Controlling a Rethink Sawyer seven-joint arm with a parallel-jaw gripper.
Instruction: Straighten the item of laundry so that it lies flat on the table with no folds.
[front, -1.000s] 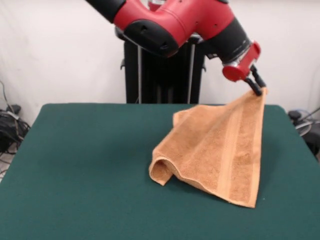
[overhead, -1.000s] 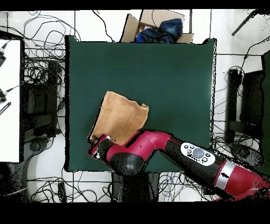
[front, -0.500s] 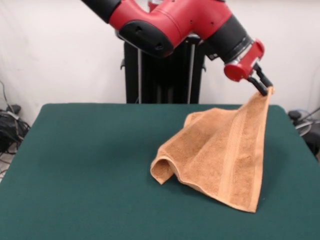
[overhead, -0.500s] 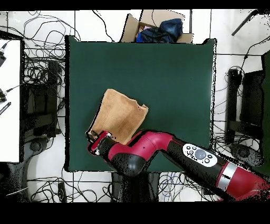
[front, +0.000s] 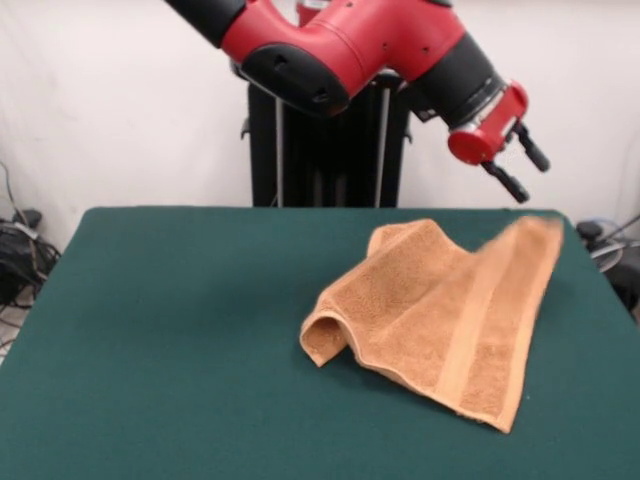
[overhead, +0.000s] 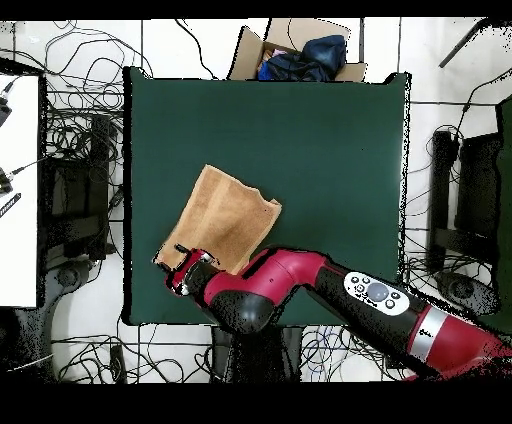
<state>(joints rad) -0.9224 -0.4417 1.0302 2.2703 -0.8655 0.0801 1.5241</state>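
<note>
Green tabletop (front: 180, 330) fills most of the front view; in the overhead view it's the dark rectangle (overhead: 320, 150) w/ the arm's base at 6 o'clock.

Red-and-black arm (front: 340, 45) enters the front view from approx 11 o'clock, big elbow joint high over the far edge, forearm sloping down toward 3 o'clock, wrist tilted so the tool points down and out to the side. In the overhead view the arm (overhead: 330, 295) runs from 5 o'clock across the bottom edge of the tabletop, ending near 8 o'clock.

Towel (front: 440, 310) lies on the tabletop at approx 4 o'clock in the front view, not flat: one side is rolled under into a fat fold at its 9 o'clock side, a hump at the far edge, woven band running diagonally toward the near corner. Far corner looks blurred, just below the tool, apart from it. In the overhead view the towel (overhead: 225, 215) sits at 8 o'clock, its lower corner partly under the wrist.

Gripper (front: 518, 167): jaws spread apart, released, holding nothing, up in the air above the towel's far corner.
</note>
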